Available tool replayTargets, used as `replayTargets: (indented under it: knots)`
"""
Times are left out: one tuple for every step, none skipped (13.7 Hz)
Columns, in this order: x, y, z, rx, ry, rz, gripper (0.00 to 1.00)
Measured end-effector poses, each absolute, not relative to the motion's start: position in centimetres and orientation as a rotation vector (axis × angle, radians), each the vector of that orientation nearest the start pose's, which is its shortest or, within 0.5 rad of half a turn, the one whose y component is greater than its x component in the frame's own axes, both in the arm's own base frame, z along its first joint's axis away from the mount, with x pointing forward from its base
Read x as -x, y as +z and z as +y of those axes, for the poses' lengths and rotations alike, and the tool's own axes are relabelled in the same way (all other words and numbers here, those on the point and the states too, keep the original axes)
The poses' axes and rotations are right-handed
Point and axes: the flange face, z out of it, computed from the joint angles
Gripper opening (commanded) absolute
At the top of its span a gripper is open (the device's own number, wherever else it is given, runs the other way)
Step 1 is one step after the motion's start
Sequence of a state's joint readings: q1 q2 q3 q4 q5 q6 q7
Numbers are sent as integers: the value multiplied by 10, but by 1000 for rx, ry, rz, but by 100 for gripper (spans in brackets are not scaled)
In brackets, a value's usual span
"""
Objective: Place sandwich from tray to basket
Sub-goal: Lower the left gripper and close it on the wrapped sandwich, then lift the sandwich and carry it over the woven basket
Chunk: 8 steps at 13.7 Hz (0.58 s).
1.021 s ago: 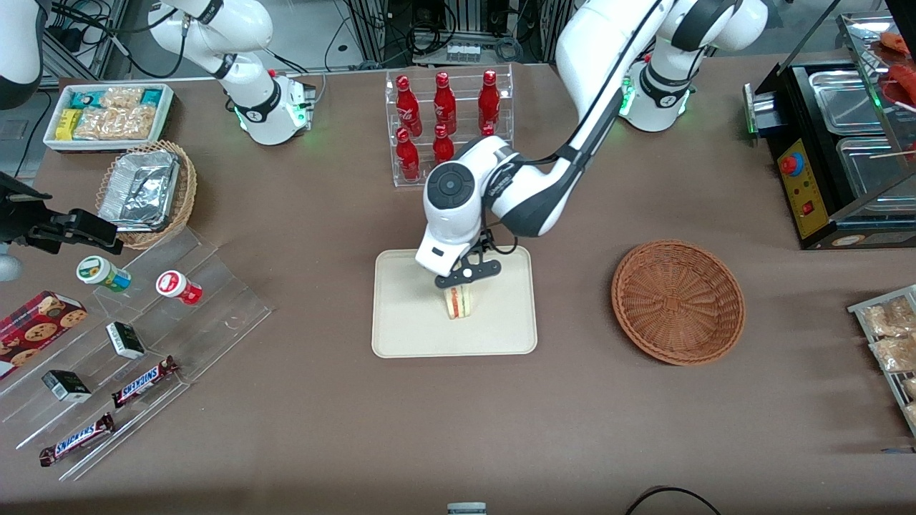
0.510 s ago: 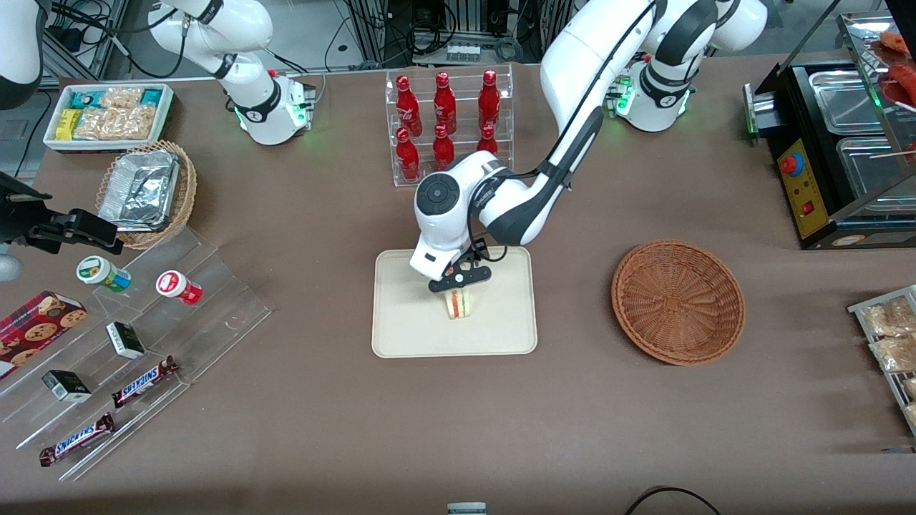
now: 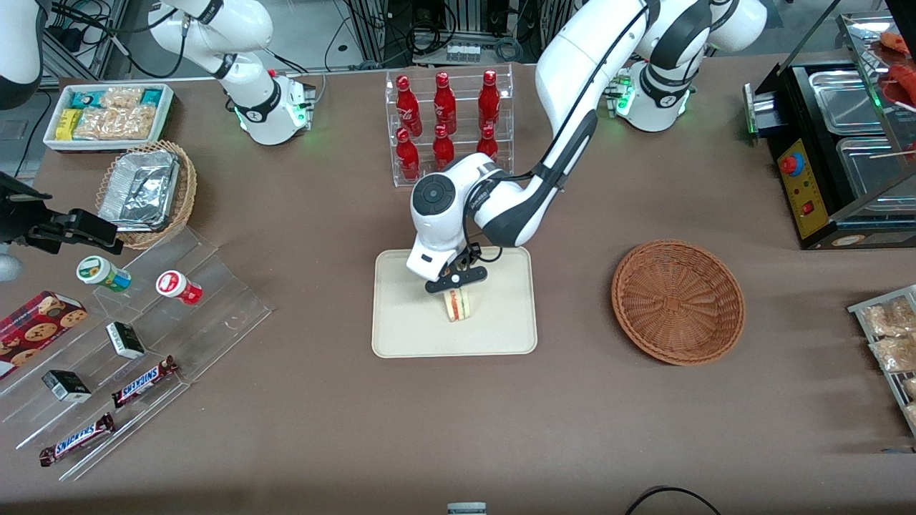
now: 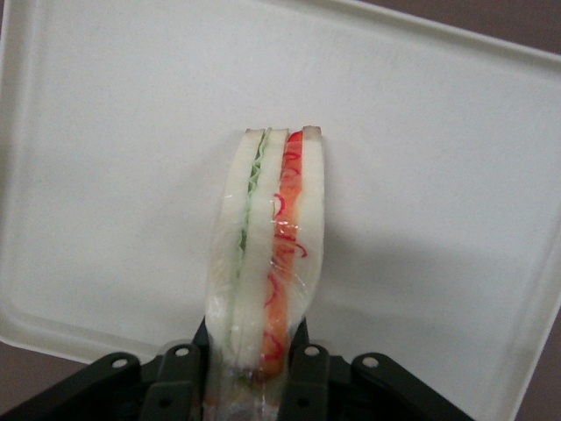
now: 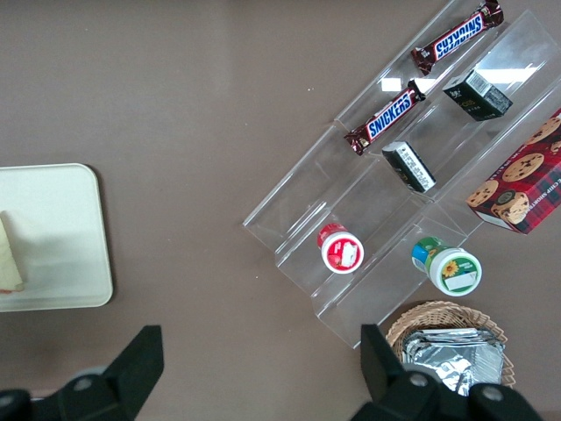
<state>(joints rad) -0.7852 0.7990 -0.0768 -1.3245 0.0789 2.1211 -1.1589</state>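
Sandwich, wrapped in clear film, on or just above the cream tray: its long axis runs roughly toward the front camera, with the nearer end slanting slightly toward the working arm's end of the table. The green and orange-red bands of filling follow that axis lengthwise. The left gripper stands over the tray, farther from the front camera than the sandwich's visible end; in the left wrist view, the gripper has its two black fingers closed against the wrapped sides, holding the sandwich between them. Whether the sandwich's underside touches the tray cannot be told. Its held end is hidden under the gripper in the front view and cut off by the frame in the left wrist view; the right wrist view crops both sandwich and tray. The cookie box and oven are also cut off in the front view. By count: one sandwich, one tray and, toward the working arm's end from the tray, one round wicker basket. A second wicker basket holds one foil package. The clear tiered stand bears two chocolate bars, two small black-and-white boxes and two lidded jars. Six red bottles occupy the clear rack, farther from the front camera than the tray.
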Motion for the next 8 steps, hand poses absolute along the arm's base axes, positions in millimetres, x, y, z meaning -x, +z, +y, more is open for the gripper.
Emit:
replayTargets:
  knots:
    - [-502, 267, -549, 3106, -27, -460, 0]
    - [-508, 281, -542, 3090, -23, -489, 0]
    - [-515, 300, -531, 3061, -12, -540, 0]
    - [-524, 324, -515, 3030, -3, -608, 0]
    - [-535, 352, -495, 2999, 1, -685, 0]
    - [-547, 381, -469, 2969, 1, -773, 0]
    - [-556, 406, -443, 2942, -7, -856, 0]
    - [-564, 426, -413, 2915, -15, -929, 0]
